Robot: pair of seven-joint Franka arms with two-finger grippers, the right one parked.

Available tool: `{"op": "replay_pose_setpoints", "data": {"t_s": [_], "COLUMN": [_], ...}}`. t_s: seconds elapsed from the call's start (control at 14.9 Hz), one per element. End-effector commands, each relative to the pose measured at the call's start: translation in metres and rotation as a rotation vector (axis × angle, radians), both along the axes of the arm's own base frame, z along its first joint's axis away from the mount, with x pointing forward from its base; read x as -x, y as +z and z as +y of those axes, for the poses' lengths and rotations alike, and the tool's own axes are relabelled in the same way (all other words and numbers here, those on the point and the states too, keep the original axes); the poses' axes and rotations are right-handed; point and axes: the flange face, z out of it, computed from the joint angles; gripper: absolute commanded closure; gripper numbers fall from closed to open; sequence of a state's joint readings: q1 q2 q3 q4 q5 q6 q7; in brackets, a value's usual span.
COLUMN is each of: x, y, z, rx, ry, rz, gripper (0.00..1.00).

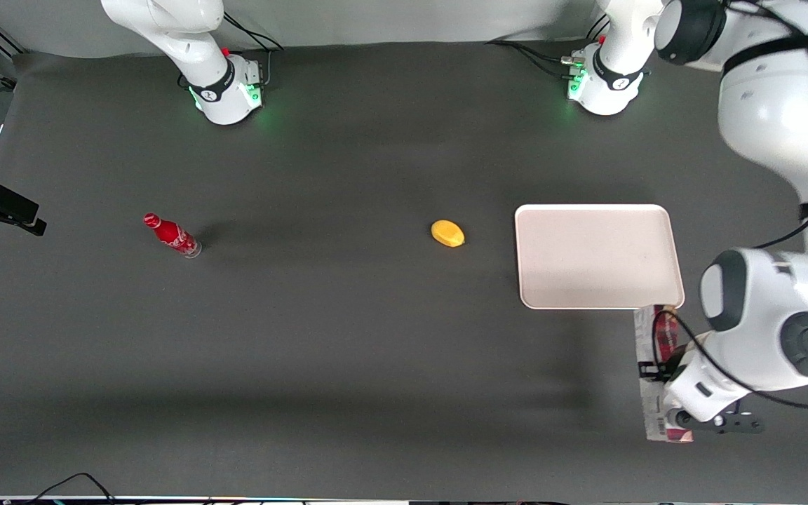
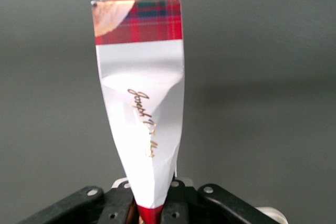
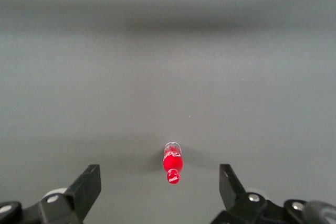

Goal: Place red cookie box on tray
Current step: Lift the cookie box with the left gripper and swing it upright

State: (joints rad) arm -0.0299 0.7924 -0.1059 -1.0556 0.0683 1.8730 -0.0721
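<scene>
Gripper (image 1: pixel 667 382), nearest the front camera at the working arm's end of the table, is clamped on the red cookie box (image 1: pixel 649 365); in my wrist view the carton (image 2: pixel 143 103) is pinched and creased where the fingers squeeze it. I see the box nearer the front camera than the tray (image 1: pixel 597 256), one end by the tray's rim. A yellow lemon-like object (image 1: pixel 447 233) lies beside the tray, and a small red bottle (image 1: pixel 172 235) toward the parked arm's end.
</scene>
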Motion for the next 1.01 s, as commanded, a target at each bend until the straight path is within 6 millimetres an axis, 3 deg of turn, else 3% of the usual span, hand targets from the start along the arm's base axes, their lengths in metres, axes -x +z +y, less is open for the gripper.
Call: {"op": "replay_pose_setpoints", "data": {"t_s": [0.0, 0.2, 0.34, 0.54, 0.74, 0.94], "x": [0.032, 0.062, 0.083, 0.114, 0.150, 0.169], "y": [0.083, 0.148, 0.191, 0.239, 0.263, 0.258], "z": [0.010, 0.016, 0.031, 0.038, 0.048, 0.069], "rx": [-0.035, -0.044, -0.044, -0.049, -0.062, -0.065], "ry": [0.017, 0.024, 0.046, 0.059, 0.050, 0.042], "rz": [0.048, 0.074, 0.067, 0.073, 0.101, 0.112], "gripper": [1.00, 1.00, 1.00, 1.00, 1.00, 1.00]}}
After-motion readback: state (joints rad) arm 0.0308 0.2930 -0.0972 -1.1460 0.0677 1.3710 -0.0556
